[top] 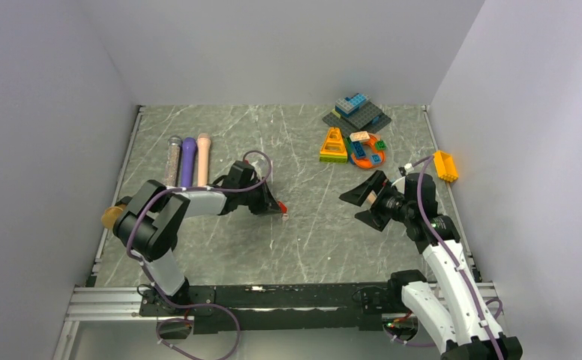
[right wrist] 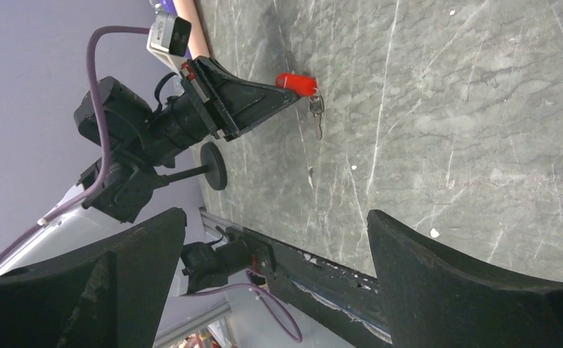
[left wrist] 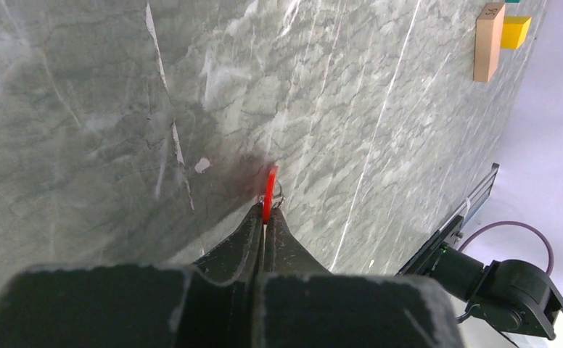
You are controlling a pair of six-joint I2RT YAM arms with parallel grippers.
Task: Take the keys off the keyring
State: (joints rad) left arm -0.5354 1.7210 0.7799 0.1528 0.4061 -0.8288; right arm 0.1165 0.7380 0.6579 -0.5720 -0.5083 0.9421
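Observation:
My left gripper (top: 275, 206) is shut on the keyring's small red tag (left wrist: 268, 190), which it holds edge-on just over the grey table. In the right wrist view the red tag (right wrist: 294, 82) sticks out of the left fingertips, and a thin silver key (right wrist: 317, 116) hangs from its ring, its tip at the table. My right gripper (top: 361, 204) is open wide and empty, hovering to the right of the tag and pointing at it, well apart from it.
Three tubes (top: 188, 160), one clear, one purple, one pink, lie at the back left. Toy blocks and orange pieces (top: 355, 135) sit at the back right, and a yellow piece (top: 445, 166) lies at the right edge. Grey walls enclose the table.

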